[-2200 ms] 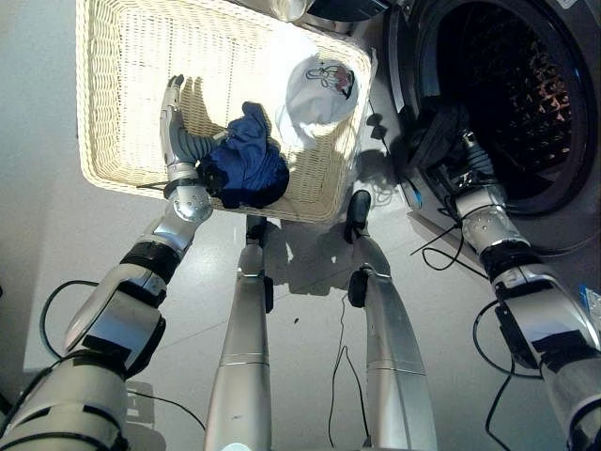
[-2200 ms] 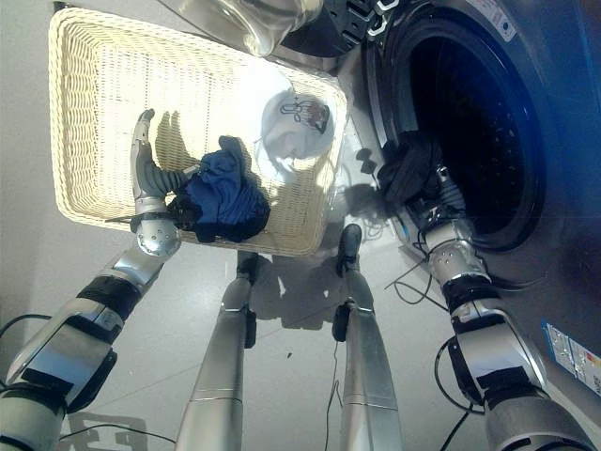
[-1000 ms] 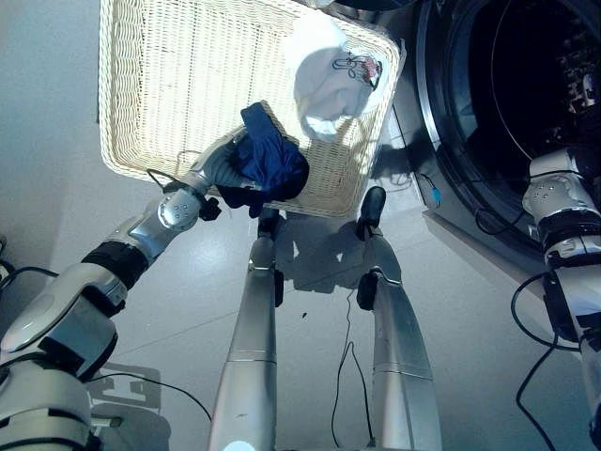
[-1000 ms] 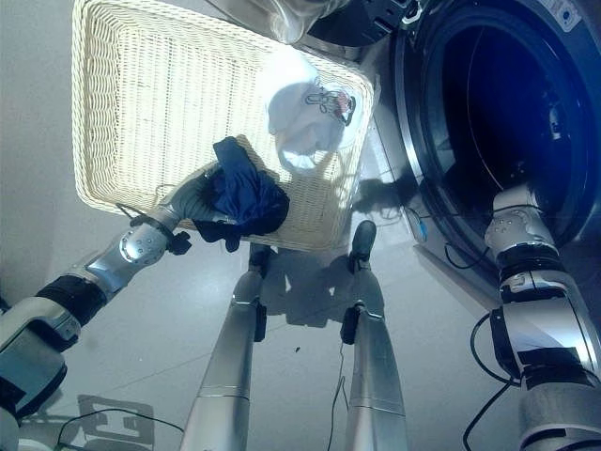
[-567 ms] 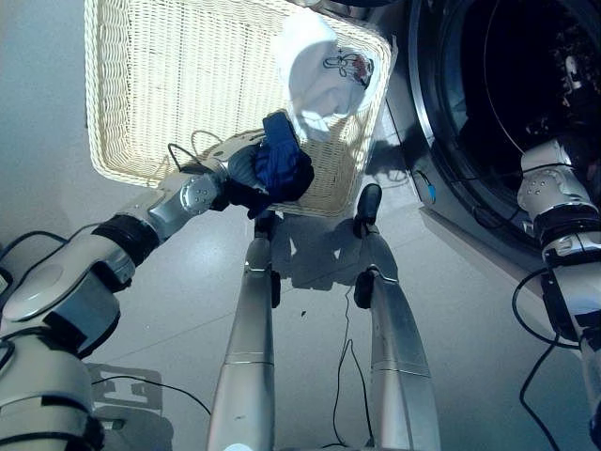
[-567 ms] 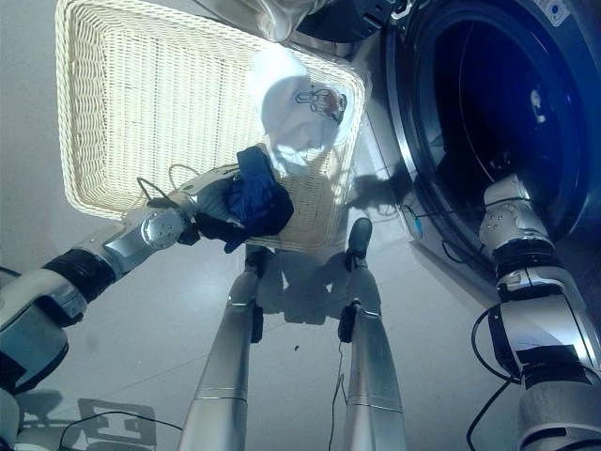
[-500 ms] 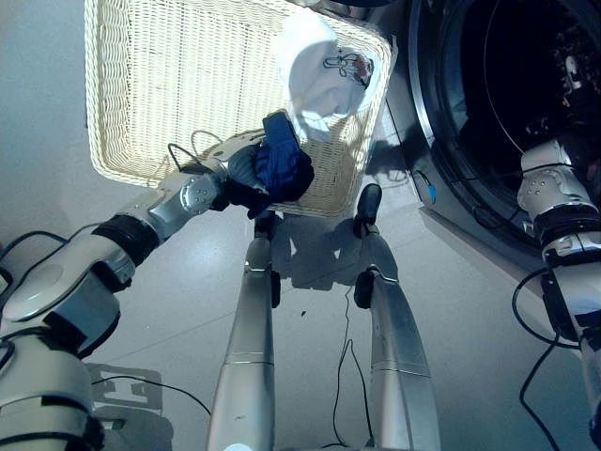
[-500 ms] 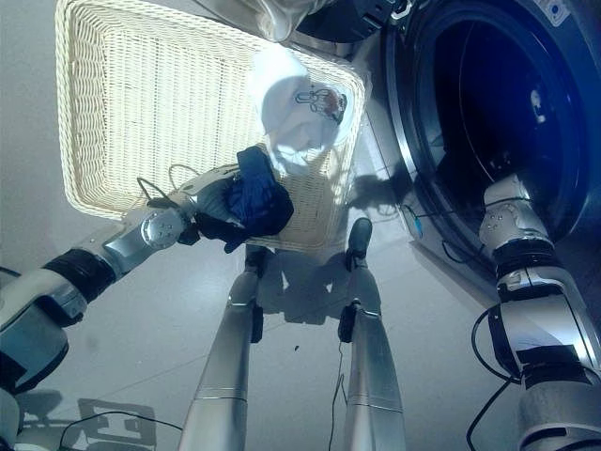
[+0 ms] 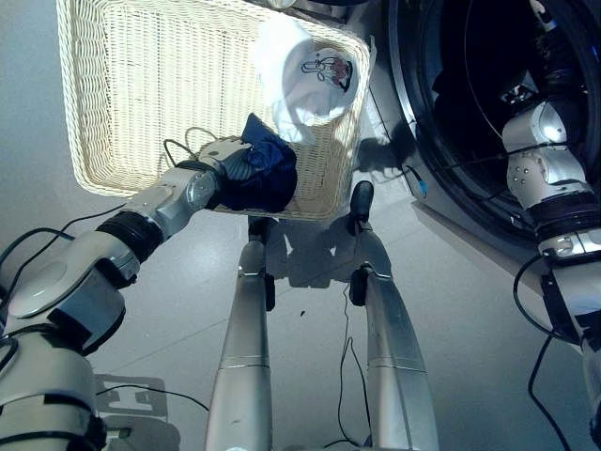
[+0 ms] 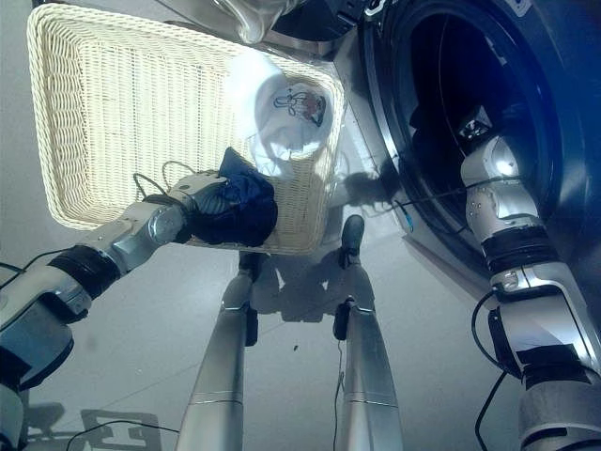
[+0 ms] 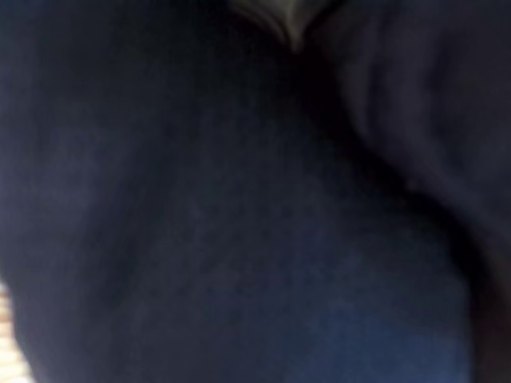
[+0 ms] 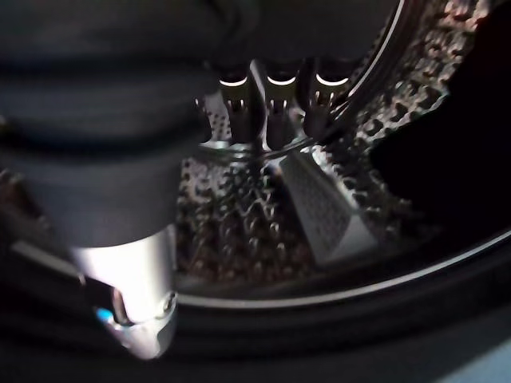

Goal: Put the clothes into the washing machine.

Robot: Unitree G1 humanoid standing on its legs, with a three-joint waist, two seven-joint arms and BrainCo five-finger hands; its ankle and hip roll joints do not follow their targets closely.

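Left hand (image 9: 225, 162) status: closed around the dark blue garment (image 9: 261, 174), which is bunched against my palm. I hold the garment at the near right part of the wicker basket (image 9: 131, 85), just over the basket's near rim. In the left wrist view, dark blue cloth (image 11: 239, 223) lies right up against the camera, so my fingers cannot be seen there; the grasp is read from the head views, where the hand is wrapped into the bundle.

White garment (image 9: 302, 80) with a small printed motif: located in the far right corner of the basket, lying inside the rim on the side facing the washing machine (image 10: 526, 56). It is just beyond the blue garment and no hand touches it.

Right hand (image 12: 271, 104) status: inside the open drum (image 12: 263, 215) of the washing machine, with my right forearm passing through the door opening. In the right wrist view my fingers run straight and relaxed in a row, with the perforated drum wall and one raised paddle beyond them. They hold nothing.

Basket position: on the floor, to the left of the washing machine and close beside it.
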